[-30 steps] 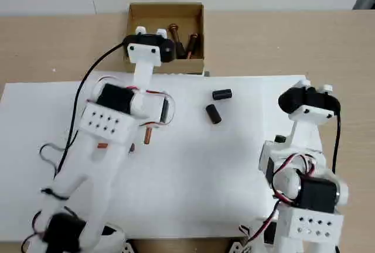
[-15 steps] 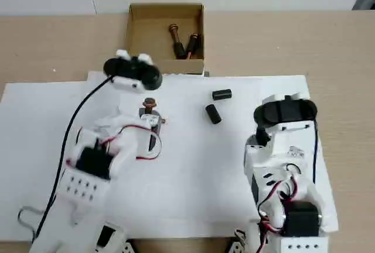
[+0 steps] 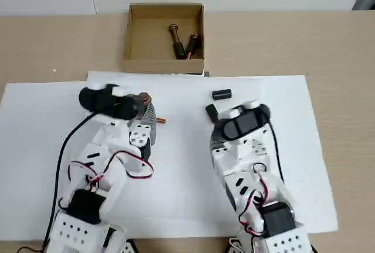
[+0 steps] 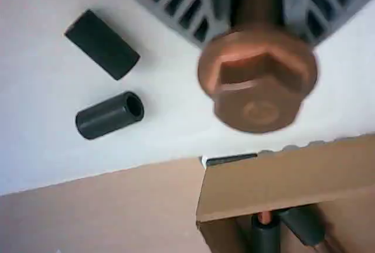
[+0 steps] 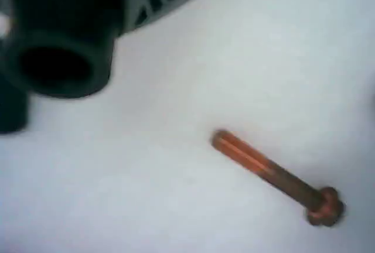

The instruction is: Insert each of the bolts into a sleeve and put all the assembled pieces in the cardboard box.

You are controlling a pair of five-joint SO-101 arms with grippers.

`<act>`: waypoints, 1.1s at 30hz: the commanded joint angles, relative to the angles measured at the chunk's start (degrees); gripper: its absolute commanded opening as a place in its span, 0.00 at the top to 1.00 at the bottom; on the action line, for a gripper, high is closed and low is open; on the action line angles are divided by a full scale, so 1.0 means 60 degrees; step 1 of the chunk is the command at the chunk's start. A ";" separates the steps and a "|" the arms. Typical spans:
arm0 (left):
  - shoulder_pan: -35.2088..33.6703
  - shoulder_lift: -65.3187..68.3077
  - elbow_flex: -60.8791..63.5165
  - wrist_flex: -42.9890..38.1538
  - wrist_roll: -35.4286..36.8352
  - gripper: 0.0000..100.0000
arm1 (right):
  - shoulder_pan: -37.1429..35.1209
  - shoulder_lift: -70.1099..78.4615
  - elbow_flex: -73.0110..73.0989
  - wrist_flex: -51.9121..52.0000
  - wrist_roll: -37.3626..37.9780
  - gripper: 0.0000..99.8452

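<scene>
My left gripper [image 3: 146,108] is over the white paper [image 3: 187,165], shut on a copper bolt [image 4: 258,80] whose hex head [image 3: 143,98] points toward the cardboard box [image 3: 132,36]. A copper tip [image 3: 160,120] pokes out beside that gripper. Two black sleeves [image 4: 102,43] [image 4: 110,115] lie on the paper. My right gripper [image 3: 214,118] is at the nearer sleeve [image 3: 209,110], and a third sleeve [image 5: 58,48] is held in it with its bore facing the camera. Another bolt [image 5: 272,174] lies loose on the paper. Two assembled pieces [image 3: 183,42] rest in the box.
The second sleeve [image 3: 221,94] lies just beyond the right gripper, toward the box. The box stands on the bare wooden table [image 3: 293,42] past the paper's far edge. Open paper stretches between the two arms.
My left arm has drawn back from the box to the paper and now has a bolt in its gripper. My right arm has swung left from the paper's right side to the nearer sleeve.
</scene>
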 commanded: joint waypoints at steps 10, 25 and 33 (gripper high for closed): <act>0.0059 -0.4147 0.1575 -0.0850 0.2740 1.00 | -0.2161 -0.1018 0.1861 -0.2249 0.0894 1.00; 0.1172 -0.4557 0.1502 -0.0806 0.3897 1.00 | -0.3026 -0.2410 0.2960 -0.2410 0.2227 1.00; 0.1304 -0.4571 0.2103 -0.0806 0.3868 1.00 | -0.3026 -0.2410 0.2608 -0.2410 0.2227 1.00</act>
